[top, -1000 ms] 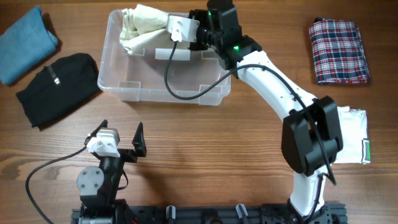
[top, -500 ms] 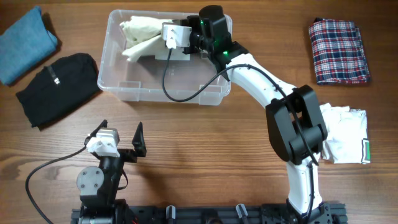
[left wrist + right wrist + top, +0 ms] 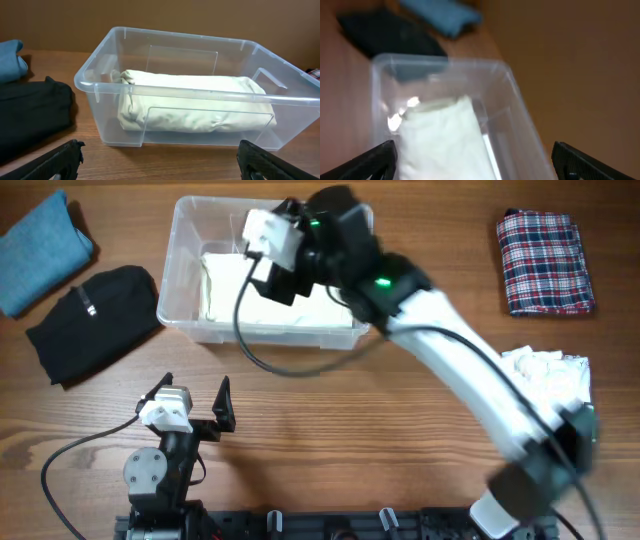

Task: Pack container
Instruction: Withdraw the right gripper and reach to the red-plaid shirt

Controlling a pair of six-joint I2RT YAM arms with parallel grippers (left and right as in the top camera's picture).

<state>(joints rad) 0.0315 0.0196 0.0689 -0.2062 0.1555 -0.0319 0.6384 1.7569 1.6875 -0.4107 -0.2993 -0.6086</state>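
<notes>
The clear container stands at the back of the table, left of centre. A folded cream garment lies flat inside it. My right gripper hovers over the container, open and with nothing between its fingers. In the right wrist view the cream garment lies below the open right gripper, inside the container's rim. My left gripper rests open near the front edge, apart from everything. In the left wrist view the container and the cream garment face the open left gripper.
A black garment and a blue one lie left of the container. A plaid folded garment sits at the back right. A white garment lies at the right edge, partly under the right arm.
My right gripper has opened and let go of the cream garment, which dropped from the back left corner and now lies flat in the container. The left arm has not moved.
</notes>
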